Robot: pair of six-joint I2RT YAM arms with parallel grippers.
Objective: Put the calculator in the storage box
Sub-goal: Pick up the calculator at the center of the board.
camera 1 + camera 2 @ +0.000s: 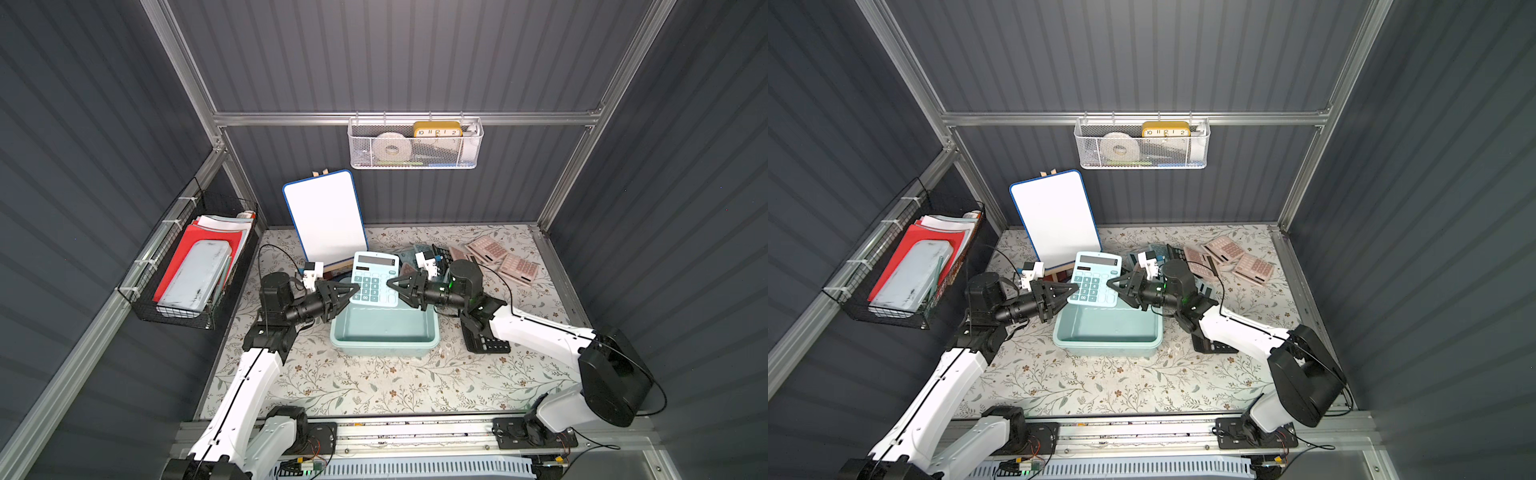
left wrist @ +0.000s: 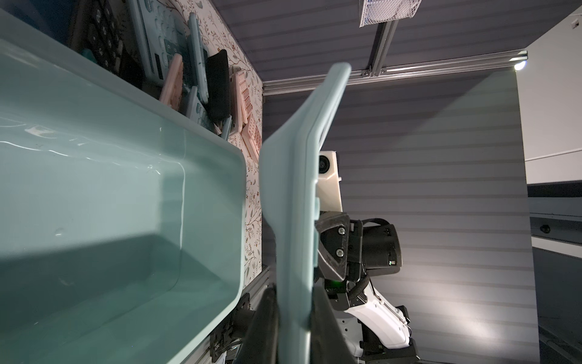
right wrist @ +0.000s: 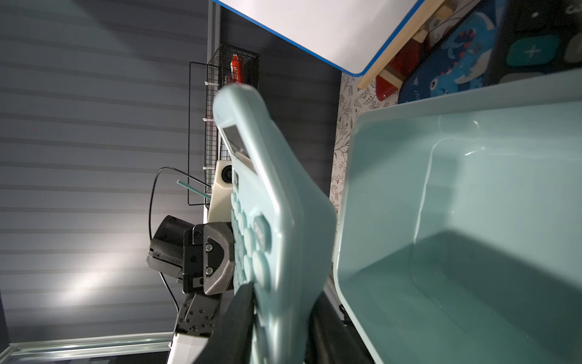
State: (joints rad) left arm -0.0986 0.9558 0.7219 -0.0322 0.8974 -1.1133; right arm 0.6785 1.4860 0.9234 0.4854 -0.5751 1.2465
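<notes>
A: Where's the calculator?
B: Off the table, keys up, spanned between the two arms. It hangs over the far rim of the storage box, with its display end out past the rim toward the whiteboard.
A: Left pincer?
B: Pinched nearly closed on the calculator's left edge. Its wrist view shows a finger against each face, no gap visible.
A: Right?
B: Right pincer straddles the opposite edge, fingers on either side. The calculator is blurred in that wrist view, so clamping or merely bracketing: can't tell.
A: Why two arms?
B: A guess: handover, or support from both sides. Edge grips put the fingers inside the box walls on the way down.
A: Box ready?
B: Empty, and wider than the calculator. The other calculators sit piled behind it, right up against the rim.
A: Next?
B: Likely draw it nearer, lower it inside the rim, let go. The risk is that a one-edge hold lets it pivot and the far end catches the rim.
</notes>
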